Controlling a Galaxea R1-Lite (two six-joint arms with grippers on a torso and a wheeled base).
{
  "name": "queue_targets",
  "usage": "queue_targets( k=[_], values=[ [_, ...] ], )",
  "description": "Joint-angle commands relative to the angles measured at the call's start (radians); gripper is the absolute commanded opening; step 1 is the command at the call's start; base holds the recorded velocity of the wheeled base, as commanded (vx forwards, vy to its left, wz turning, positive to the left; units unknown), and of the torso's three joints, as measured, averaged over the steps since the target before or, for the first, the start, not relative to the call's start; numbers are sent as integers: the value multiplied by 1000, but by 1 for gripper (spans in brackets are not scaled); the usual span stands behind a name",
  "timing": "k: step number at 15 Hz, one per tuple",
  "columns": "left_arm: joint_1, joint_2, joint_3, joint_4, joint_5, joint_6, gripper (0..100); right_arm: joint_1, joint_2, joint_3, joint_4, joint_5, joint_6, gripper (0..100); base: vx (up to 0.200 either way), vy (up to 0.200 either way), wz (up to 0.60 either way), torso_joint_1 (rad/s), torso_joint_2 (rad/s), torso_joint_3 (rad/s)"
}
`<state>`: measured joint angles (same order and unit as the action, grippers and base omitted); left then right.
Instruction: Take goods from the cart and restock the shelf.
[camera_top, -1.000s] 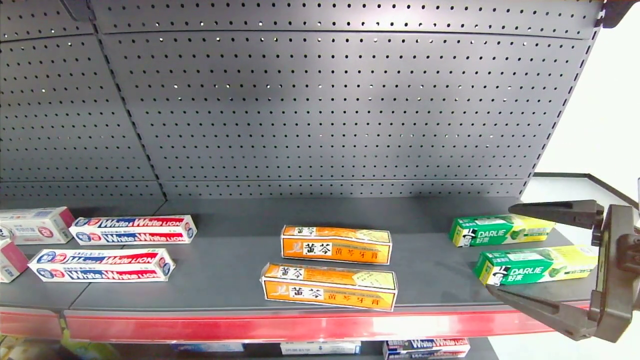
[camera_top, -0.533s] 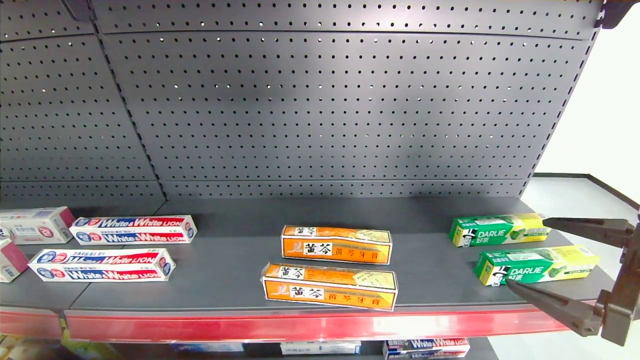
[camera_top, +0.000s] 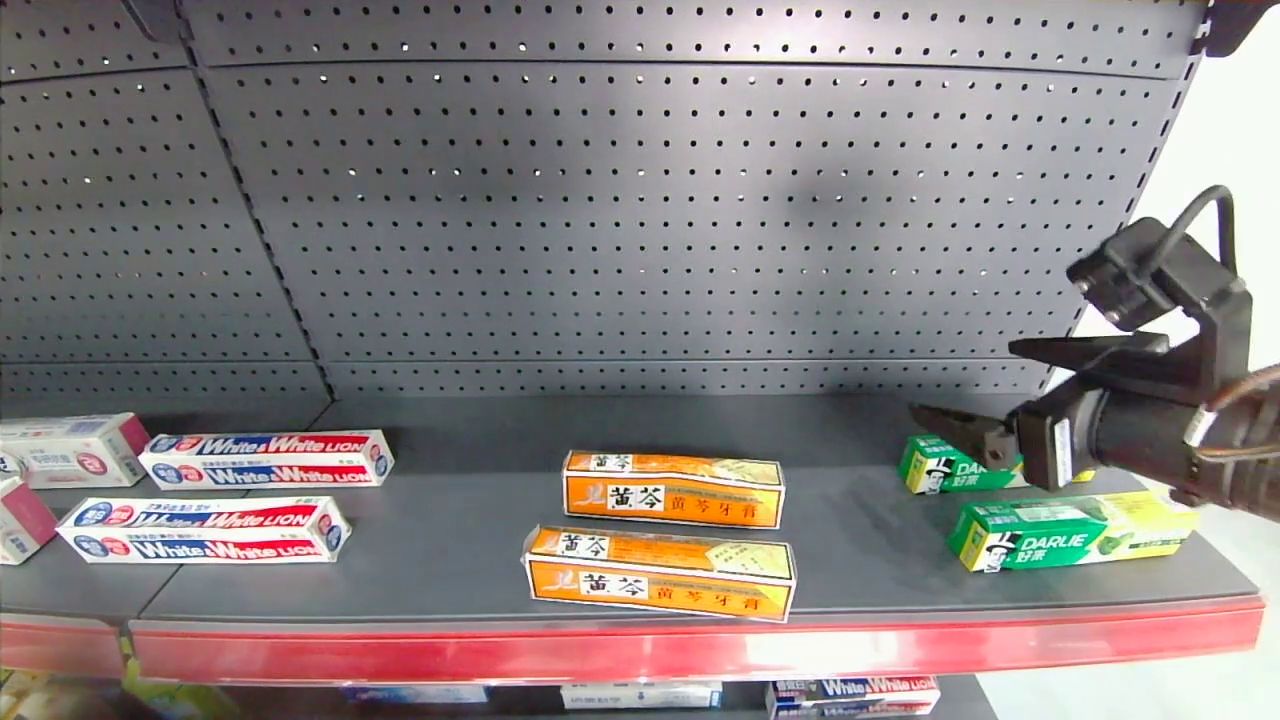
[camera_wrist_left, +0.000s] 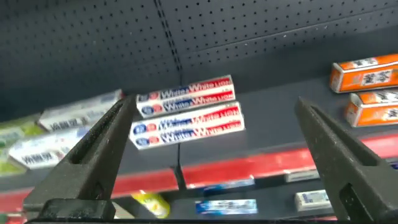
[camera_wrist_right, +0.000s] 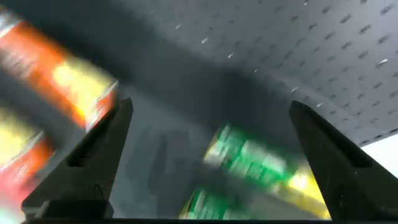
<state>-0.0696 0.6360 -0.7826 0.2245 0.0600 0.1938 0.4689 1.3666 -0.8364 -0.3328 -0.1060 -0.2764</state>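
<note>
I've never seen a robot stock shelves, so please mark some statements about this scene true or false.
1. Two orange cardboard boxes lie midway along the grey metal shelf. True.
2. The right gripper clamps one of them. False: it is open, holding nothing.
3. The left gripper is open. True.
4. Two green-and-yellow cardboard boxes lie at the shelf's right end. True.
5. The red, white and blue cardboard boxes stand upright. False: they lie flat.

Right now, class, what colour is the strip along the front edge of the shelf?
The strip is red; the head view shows it best.
</note>
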Motion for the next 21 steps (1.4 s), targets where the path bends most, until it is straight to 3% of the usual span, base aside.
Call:
queue_targets(
  k=[1, 2, 4, 6, 7, 11, 14, 21],
  values=[
    [-12, 223, -101, -43, 1, 4, 100, 11, 134, -87, -23, -11, 6, 100, 0, 0, 0, 0, 0, 0],
    [-16, 268, -107, -56, -5, 6, 100, 19, 132, -79, -32, -11, 8, 100, 0, 0, 0, 0, 0, 0],
    [-99, 389, -81, -119, -20, 3, 100, 31, 131, -67, -65, 17, 20, 100, 0, 0, 0, 0, 0, 0],
    [-168, 499, 5, -313, -17, 1, 100, 28, 144, -64, -89, 28, 22, 100, 0, 0, 0, 0, 0, 0],
    [-205, 556, 16, -359, -17, -1, 100, 22, 151, -66, -112, 45, 22, 100, 0, 0, 0, 0, 0, 0],
    [-297, 703, 34, -392, -17, -10, 100, 13, 149, -66, -117, 51, 22, 100, 0, 0, 0, 0, 0, 0],
    [-296, 766, 101, -505, 7, -8, 100, 2, 144, -67, -112, 51, 22, 100, 0, 0, 0, 0, 0, 0],
    [-291, 818, 147, -511, 86, 1, 100, 2, 172, -73, -118, 55, 23, 100, 0, 0, 0, 0, 0, 0]
  ],
)
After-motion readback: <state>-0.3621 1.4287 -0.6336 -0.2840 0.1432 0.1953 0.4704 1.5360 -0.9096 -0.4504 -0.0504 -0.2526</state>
